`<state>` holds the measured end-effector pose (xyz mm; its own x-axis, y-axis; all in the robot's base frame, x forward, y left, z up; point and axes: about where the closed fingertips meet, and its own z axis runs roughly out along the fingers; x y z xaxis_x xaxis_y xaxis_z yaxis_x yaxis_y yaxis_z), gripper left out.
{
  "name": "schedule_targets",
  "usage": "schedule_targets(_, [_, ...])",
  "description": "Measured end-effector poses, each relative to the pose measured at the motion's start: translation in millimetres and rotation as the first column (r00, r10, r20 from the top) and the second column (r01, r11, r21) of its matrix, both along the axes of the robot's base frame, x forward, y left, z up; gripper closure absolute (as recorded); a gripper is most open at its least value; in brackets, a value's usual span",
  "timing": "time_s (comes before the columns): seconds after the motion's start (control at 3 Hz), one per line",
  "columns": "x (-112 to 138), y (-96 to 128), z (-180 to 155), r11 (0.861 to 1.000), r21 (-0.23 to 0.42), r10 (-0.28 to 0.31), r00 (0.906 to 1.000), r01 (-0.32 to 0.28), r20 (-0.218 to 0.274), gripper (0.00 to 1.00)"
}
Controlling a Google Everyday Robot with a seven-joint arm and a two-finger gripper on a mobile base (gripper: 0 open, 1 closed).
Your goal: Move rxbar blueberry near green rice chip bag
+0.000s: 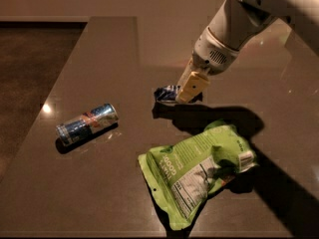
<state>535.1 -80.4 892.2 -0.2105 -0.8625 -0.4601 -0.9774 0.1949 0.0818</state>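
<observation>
The rxbar blueberry [166,93] is a small dark blue crinkled wrapper in the middle of the table. My gripper [188,89] reaches down from the upper right and is shut on the bar; the bar's right end sticks out past its cream fingers [192,83]. The bar hangs slightly above the table, with its shadow just below it. The green rice chip bag [199,171] lies flat at the front right, below the gripper and apart from the bar.
A blue-and-silver drink can [87,123] lies on its side at the left. The dark brown table [109,59] has its left edge running along the floor, and its front edge lies just below the bag.
</observation>
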Motion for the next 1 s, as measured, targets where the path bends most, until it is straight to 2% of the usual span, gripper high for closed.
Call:
schedule_targets(0.33, [-23,6,1,0.999,-0.002,0.054,0.9977,-0.055,-0.041,1.00])
schedule_targets(0.67, [-41,8,-1,0.995,-0.035,0.086,0.9932,-0.089,-0.079,0.82])
schedule_targets(1.0, [-50,5,-1,0.991,-0.074,0.102,0.9895,-0.110,-0.102,0.58])
